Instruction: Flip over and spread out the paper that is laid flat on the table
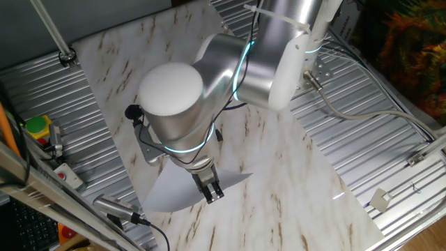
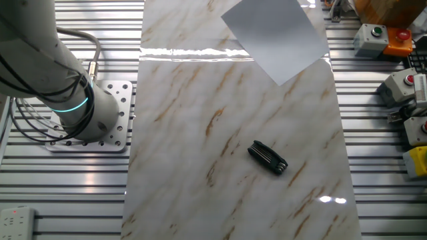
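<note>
Marble table (image 1: 293, 167) | arm bent downward over paper (image 1: 171, 192) | end effector (image 1: 212, 194) fingertips well above sheet, closure unclear

Robotics lab or test bench, not a home: a marble-patterned table (image 2: 200, 153) sits bolted between ribbed metal panels (image 2: 380, 200), with the robot arm's (image 1: 230, 70) base fixed to a drilled mounting plate (image 2: 117, 100). Control boxes with red and green push buttons (image 2: 380, 37) stand along one edge, another button box (image 1: 38, 129) along the other side, and cables (image 1: 348, 115) trail across the ribbed panels. A folding set of hex keys (image 2: 268, 158) lies on the board, the sort of tool left out at a workstation.
</note>
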